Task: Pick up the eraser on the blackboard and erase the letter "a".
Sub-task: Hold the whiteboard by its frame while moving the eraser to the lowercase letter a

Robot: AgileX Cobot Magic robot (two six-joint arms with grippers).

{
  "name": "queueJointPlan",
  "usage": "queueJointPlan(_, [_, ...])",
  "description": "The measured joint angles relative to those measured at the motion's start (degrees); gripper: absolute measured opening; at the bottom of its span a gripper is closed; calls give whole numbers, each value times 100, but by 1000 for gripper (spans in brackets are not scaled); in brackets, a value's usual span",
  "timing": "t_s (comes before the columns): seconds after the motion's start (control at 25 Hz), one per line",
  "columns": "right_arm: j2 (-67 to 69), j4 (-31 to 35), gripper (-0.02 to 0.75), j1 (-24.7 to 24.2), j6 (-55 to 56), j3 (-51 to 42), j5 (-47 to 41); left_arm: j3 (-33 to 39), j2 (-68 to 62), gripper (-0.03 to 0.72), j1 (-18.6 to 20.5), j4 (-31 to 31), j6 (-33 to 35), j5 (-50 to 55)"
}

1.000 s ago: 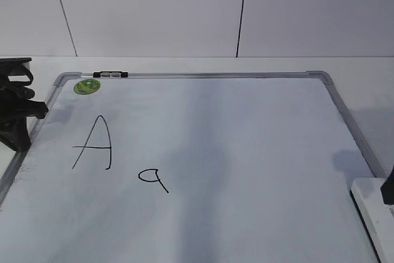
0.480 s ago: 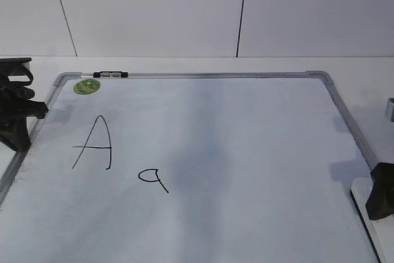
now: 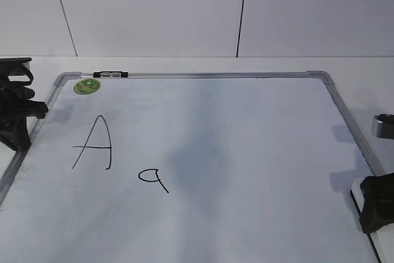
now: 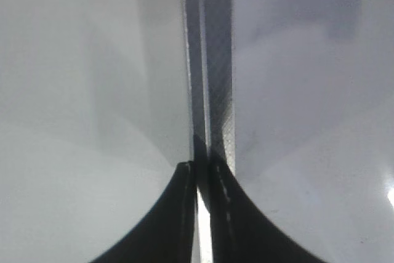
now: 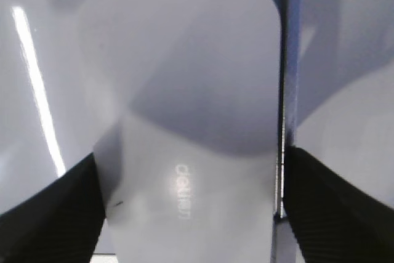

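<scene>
The blackboard point(image 3: 246, 140) lies flat, with the small letter "a" point(image 3: 153, 179) at lower left of centre. The white eraser point(image 3: 383, 246) lies at the board's lower right edge. In the right wrist view the eraser point(image 5: 184, 90) fills the middle, grey lettering up. My right gripper point(image 3: 377, 204) is down over it, open, one finger on each side point(image 5: 191, 152); a thin gap shows at the right finger. My left gripper point(image 3: 18, 121) is shut and empty over the board's left frame point(image 4: 202, 167).
A large capital "A" point(image 3: 94, 143) stands left of the small letter. A round green sticker point(image 3: 87, 85) and a black clip point(image 3: 111, 74) sit at the board's top left. The grey frame rail point(image 4: 218, 60) runs under my left gripper. A white wall stands behind.
My right gripper has come in from the right edge and dropped down onto the eraser, now straddling it. The left arm and the board have not moved.
</scene>
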State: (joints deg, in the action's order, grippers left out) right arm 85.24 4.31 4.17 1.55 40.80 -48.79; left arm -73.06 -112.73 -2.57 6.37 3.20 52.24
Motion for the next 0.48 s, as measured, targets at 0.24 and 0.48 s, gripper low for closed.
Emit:
queueJointPlan(0.24, [40, 5, 650, 0, 0, 0, 48, 0, 0, 20, 0, 0, 0, 0])
queueJointPlan(0.48, [40, 48, 560, 0, -26, 0, 48, 0, 0, 20, 0, 0, 0, 0])
